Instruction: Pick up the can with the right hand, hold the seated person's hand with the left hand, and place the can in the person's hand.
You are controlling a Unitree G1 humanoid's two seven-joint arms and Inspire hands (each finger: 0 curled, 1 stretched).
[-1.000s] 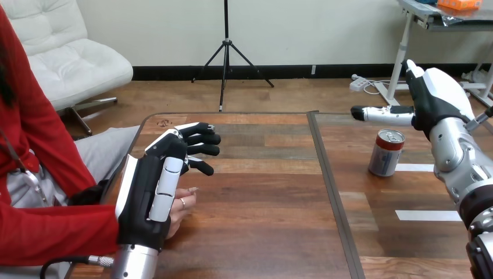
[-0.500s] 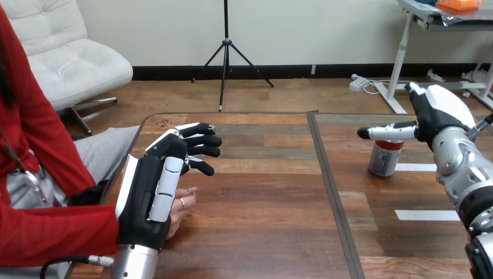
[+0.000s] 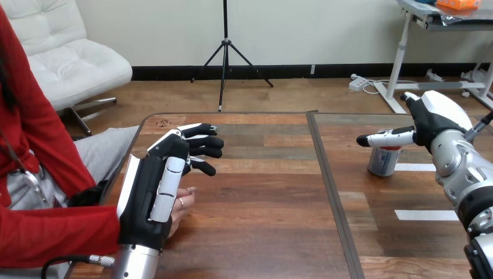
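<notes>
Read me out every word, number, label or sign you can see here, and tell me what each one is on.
No text here can be read.
On the can: print on its side, too small and blurred to read.
On the table: a dark mark at its far left corner, not legible.
On the white tape strips: nothing written.

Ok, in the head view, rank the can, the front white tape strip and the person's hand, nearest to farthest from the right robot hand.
1. Silver-and-red metal can, just below the right robot hand, on the right.
2. Flat white tape strip, front right.
3. Person's hand, far left.
</notes>
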